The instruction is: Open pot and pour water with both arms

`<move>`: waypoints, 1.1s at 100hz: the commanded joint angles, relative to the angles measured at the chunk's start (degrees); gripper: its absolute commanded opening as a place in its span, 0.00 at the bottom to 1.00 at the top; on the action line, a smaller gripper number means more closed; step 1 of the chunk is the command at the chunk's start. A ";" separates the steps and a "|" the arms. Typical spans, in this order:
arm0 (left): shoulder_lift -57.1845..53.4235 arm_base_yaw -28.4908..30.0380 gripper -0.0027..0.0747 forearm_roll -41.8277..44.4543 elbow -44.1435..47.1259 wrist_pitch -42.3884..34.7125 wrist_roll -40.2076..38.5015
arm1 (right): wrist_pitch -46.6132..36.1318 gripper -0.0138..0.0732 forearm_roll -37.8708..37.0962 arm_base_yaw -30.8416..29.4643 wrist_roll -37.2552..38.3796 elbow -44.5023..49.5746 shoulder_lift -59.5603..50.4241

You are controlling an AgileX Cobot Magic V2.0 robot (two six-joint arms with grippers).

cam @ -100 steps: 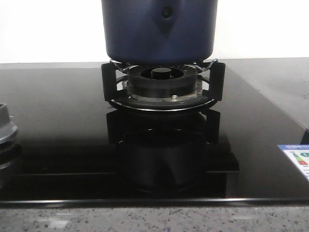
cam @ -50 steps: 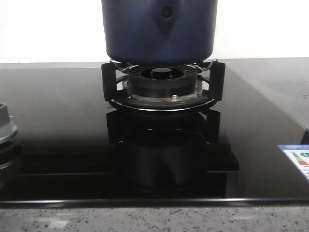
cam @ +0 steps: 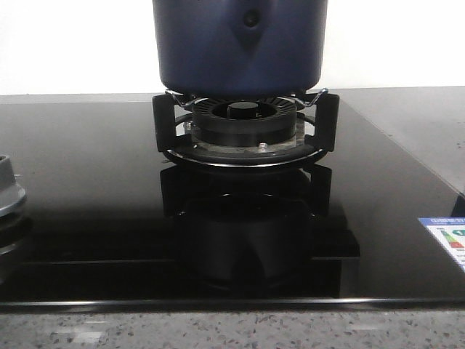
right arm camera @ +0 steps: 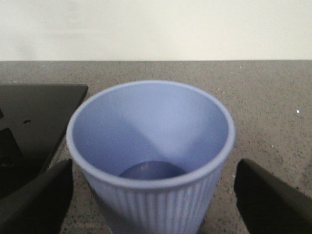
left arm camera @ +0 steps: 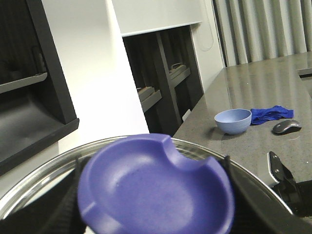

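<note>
**A:** Where is the pot [cam: 240, 43]?

**B:** On a black trivet [cam: 163, 123], right over the round, finned burner [cam: 243, 123]. The wall is matte navy, smooth, rounded at the bottom edge. A small round dimple [cam: 251, 19] sits above a triangular crease. Its top is cut off in the front view.

**A:** And underneath?

**B:** A glossy black glass hob [cam: 87, 167], mirroring trivet and burner. It is set into a grey speckled stone table [cam: 218, 331]. A grey metal round part [cam: 9, 190] shows at the hob's left edge, a coloured sticker [cam: 447, 240] at its right.

**A:** The left tool [left arm camera: 156, 214]?

**B:** Close behind a violet-blue knob [left arm camera: 156, 190], a shallow dished disc with a notch in its edge, blurred by nearness. A polished steel rim [left arm camera: 44, 175] curves around it. Dark shapes flank the knob, but I cannot tell whether the tool is clenched on it or loose.

**A:** Anything beyond?

**B:** A pale blue bowl [left arm camera: 233, 120] on the table, a crumpled blue cloth [left arm camera: 270, 113] just beside it, and a grey mouse [left arm camera: 286, 126] near both.

**A:** The right tool [right arm camera: 151, 204]?

**B:** Released. Its two dark fingers [right arm camera: 34, 200] stand on either side of a pale blue cup [right arm camera: 151, 141], with a gap showing on each side. The cup is round and upright on the speckled stone, ribbed outside and smooth inside, beside the hob's black corner.
</note>
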 commanded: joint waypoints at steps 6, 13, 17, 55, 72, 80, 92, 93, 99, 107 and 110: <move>-1.55 0.22 0.41 -5.45 -2.05 -0.45 -0.58 | -7.13 0.86 0.10 -0.40 -0.65 -2.16 1.78; -1.55 0.22 0.41 -5.45 -2.05 -0.45 -0.58 | -9.22 0.86 0.10 -0.40 -0.65 -2.16 3.37; -1.55 0.22 0.41 -5.45 -2.05 -0.45 -0.58 | -10.76 0.86 0.10 -0.40 -0.65 -2.16 4.40; -1.55 0.22 0.41 -5.45 -2.05 -0.45 -0.58 | -18.92 0.86 0.10 -0.40 -0.65 -2.16 11.98; -1.55 0.22 0.41 -5.45 -2.05 -0.45 -0.58 | -19.51 0.85 0.21 -0.40 -0.65 -2.16 13.80; -1.55 0.22 0.41 -5.45 -2.05 -0.45 -0.58 | -20.21 0.85 0.84 -0.40 -0.65 -2.16 14.61; -1.55 0.22 0.41 -5.45 -2.05 -0.45 -0.58 | -22.18 0.85 1.62 -0.40 -0.65 -2.16 15.64; -1.55 0.22 0.41 -5.45 -2.05 -0.45 -0.58 | -22.32 0.85 1.62 -0.40 -0.65 -2.19 15.66; -1.55 0.22 0.41 -5.45 -2.05 -0.45 -0.58 | -22.32 0.85 1.62 -0.40 -0.65 -2.54 16.23; -1.55 0.22 0.41 -5.45 -2.05 -0.45 -0.58 | -21.90 0.83 1.62 -0.40 -0.65 -3.25 16.95; -1.55 0.22 0.41 -5.45 -2.05 -0.45 -0.58 | -21.79 0.82 1.62 -0.40 -0.65 -3.54 17.08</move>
